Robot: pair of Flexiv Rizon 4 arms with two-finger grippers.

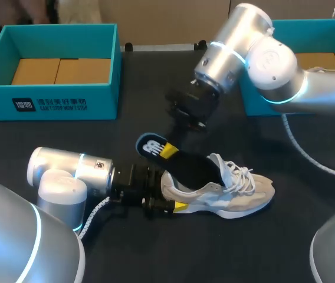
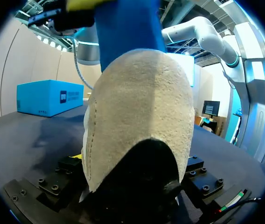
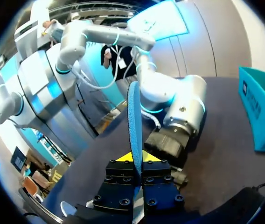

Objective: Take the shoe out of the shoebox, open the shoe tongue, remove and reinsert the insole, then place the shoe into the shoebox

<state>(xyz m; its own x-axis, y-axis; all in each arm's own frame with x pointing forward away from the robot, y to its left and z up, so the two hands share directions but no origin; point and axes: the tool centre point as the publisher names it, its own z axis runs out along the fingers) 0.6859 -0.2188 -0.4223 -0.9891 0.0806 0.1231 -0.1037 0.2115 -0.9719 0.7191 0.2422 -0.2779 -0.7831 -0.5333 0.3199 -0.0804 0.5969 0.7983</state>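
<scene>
A beige sneaker with white laces stands upright on the black table, toe to the right. My left gripper is at its heel, and the heel fills the space between the wide-set fingers, which press on it from both sides. A blue and black insole rises out of the shoe's mouth toward the back left. My right gripper comes down from above and is shut on the insole's free end. In the right wrist view the insole stands edge-on between the yellow tips.
A teal shoebox with a cardboard bottom stands at the back left. Another teal box sits at the back right, partly behind my right arm. A grey cable trails across the table to the right of the shoe.
</scene>
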